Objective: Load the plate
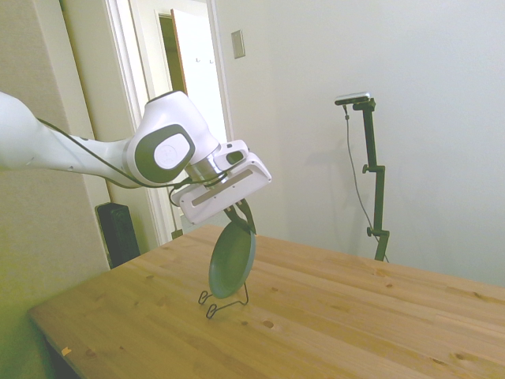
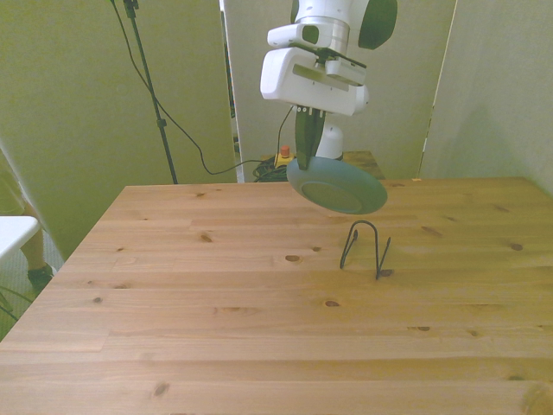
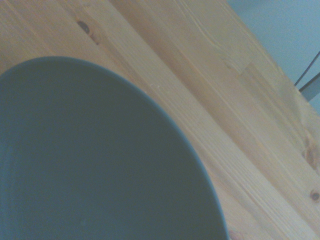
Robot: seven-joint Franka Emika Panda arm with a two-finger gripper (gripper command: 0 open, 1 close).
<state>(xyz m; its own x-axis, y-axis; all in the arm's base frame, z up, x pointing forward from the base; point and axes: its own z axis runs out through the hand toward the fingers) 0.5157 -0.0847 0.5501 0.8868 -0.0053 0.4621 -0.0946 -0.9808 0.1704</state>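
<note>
Nearest to the front camera lies a broad stretch of bare wooden desk (image 2: 216, 328), with nothing on it that could get in the way of the work.

Further in stands the thin black wire stand (image 2: 364, 251), an upright hoop on two feet, resting on the desk toward the front view's right. Its open slot appears meant to take a dish set on edge, which explains how the load is being carried.

Above and just behind the stand hangs the plate (image 2: 336, 185), dull green and round, clear of the desk and not yet touching the wire. In the front view it is tipped, with its underside turned partly toward the camera; in the side view the plate (image 1: 232, 257) hangs close to upright, its lower rim just over the stand (image 1: 224, 300). Held near edge-on like this, it can probably slide down between the wires rather than land flat on them.

The gripper (image 2: 305, 149) holds it from above, fingers clamped on the upper rim, so the free lower edge leads the way down. The wrist view shows the plate's face (image 3: 90, 160) against the desk boards.

Beyond, the white arm (image 2: 324, 35) rises toward the back of the room.
</note>
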